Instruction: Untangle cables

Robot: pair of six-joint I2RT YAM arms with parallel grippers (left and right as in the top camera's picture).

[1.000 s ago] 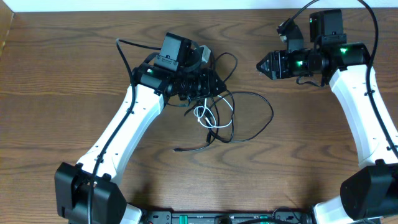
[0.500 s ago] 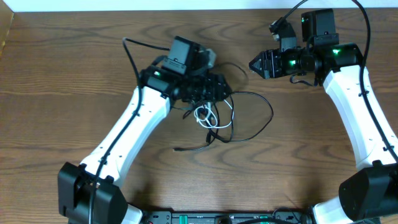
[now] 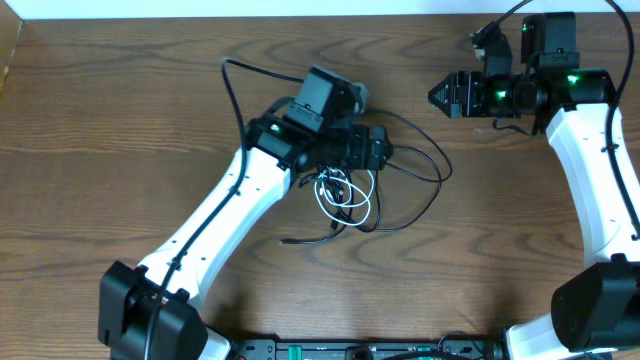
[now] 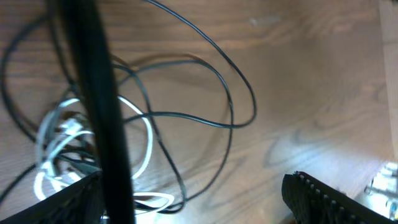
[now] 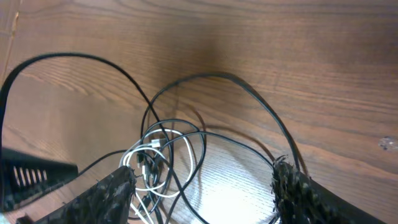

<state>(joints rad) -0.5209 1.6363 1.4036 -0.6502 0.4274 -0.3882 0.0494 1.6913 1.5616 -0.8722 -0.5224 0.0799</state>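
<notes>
Cables [image 3: 348, 195] sit in one tangled clump at the middle of the table [image 3: 100, 120]. The white cable [image 3: 338, 200] is coiled in small loops at the core. The black cables [image 3: 444, 175] run through it, with one wide loop swinging out to the right and a loose tail ending in a small plug [image 3: 285, 241] below-left of the clump. Left gripper [image 3: 378, 150] is right over the top edge of the tangle. In the left wrist view its fingers are spread wide with loops of cable between them and nothing held, and the white coil [image 4: 56, 143] lies off to the left. A thick black cord [image 4: 93, 93] crosses that view close to the lens, blurred. Right gripper [image 3: 440, 97] is up and to the right, well apart from the clump and pointing left toward it. In the right wrist view its fingers [image 5: 106, 199] are also spread, empty, with the tangle visible between them.
</notes>
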